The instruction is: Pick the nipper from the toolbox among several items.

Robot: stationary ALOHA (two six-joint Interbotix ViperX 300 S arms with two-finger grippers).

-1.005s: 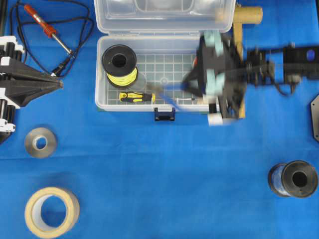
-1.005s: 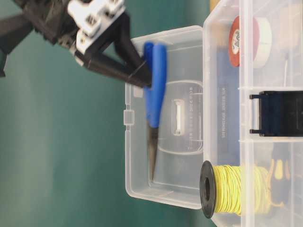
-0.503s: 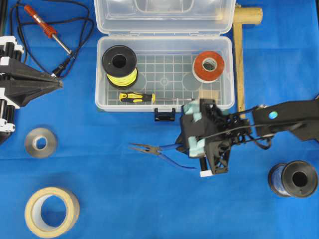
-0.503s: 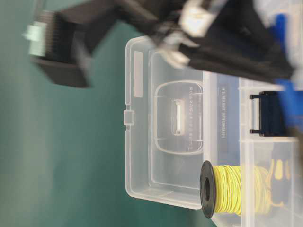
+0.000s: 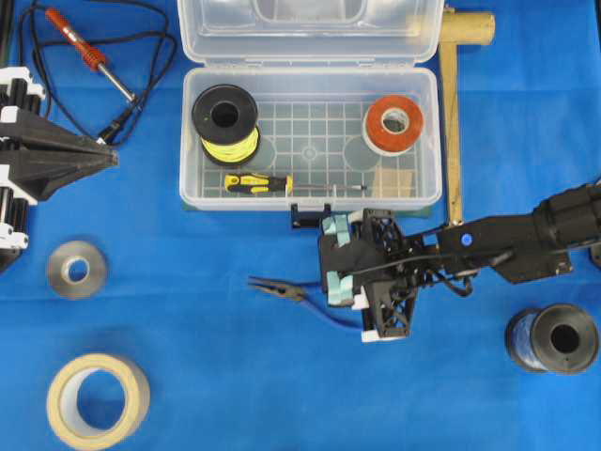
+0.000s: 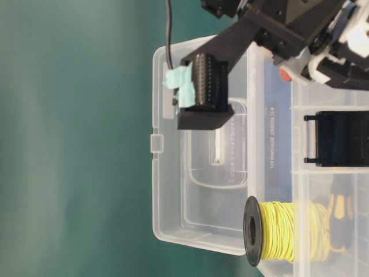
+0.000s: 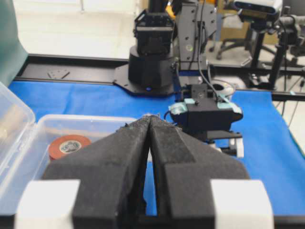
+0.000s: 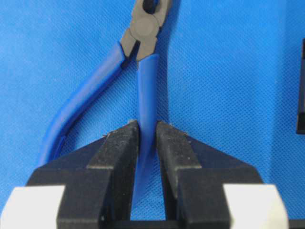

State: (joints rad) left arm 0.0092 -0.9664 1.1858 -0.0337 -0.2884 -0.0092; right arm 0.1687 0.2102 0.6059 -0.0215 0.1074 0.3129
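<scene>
The nipper (image 5: 286, 292) has blue handles and dark pointed jaws. It is outside the toolbox (image 5: 319, 122), low over the blue cloth just in front of the dark front latch, jaws pointing left. My right gripper (image 5: 326, 285) is shut on one blue handle; in the right wrist view (image 8: 147, 125) the handle (image 8: 147, 86) runs between the pads and the other handle curves off to the left. The open toolbox holds other items. My left gripper (image 5: 113, 158) is shut and empty at the left table edge; it also shows in its wrist view (image 7: 150, 118).
In the toolbox: a yellow wire spool (image 5: 225, 120), a red tape roll (image 5: 392, 124), a yellow-and-black screwdriver (image 5: 255, 183). A soldering iron (image 5: 84, 52) lies far left, a wooden mallet (image 5: 453, 113) right of the box, a black spool (image 5: 554, 338) and two tape rolls (image 5: 77, 269) (image 5: 98, 399) in front.
My right gripper has carried the nipper out of the toolbox and down over the cloth in front of it, then shifted slightly left. The left arm has not moved.
</scene>
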